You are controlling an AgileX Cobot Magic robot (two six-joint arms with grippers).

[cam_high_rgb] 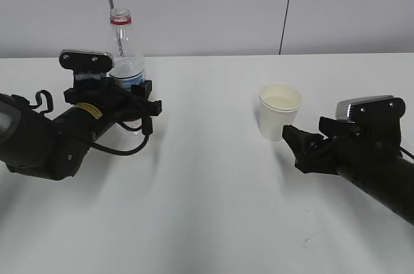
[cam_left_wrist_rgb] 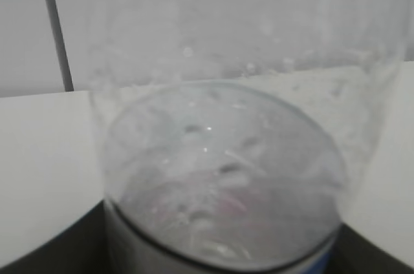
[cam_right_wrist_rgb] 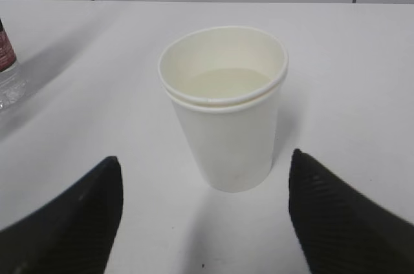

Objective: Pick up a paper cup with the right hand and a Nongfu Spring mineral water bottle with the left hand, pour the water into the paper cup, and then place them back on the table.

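The Nongfu Spring mineral water bottle stands upright and uncapped at the back left of the table, its red neck ring showing. My left gripper is closed around its lower body. In the left wrist view the clear bottle fills the frame, with dark fingers against both sides. The paper cup stands right of centre with liquid inside. My right gripper is open just short of the cup, not touching it. In the right wrist view the cup stands beyond the spread fingers.
A white wall with dark vertical seams runs behind the table. A small dark scuff marks the tabletop near the front right. The bottle's edge shows at the far left of the right wrist view.
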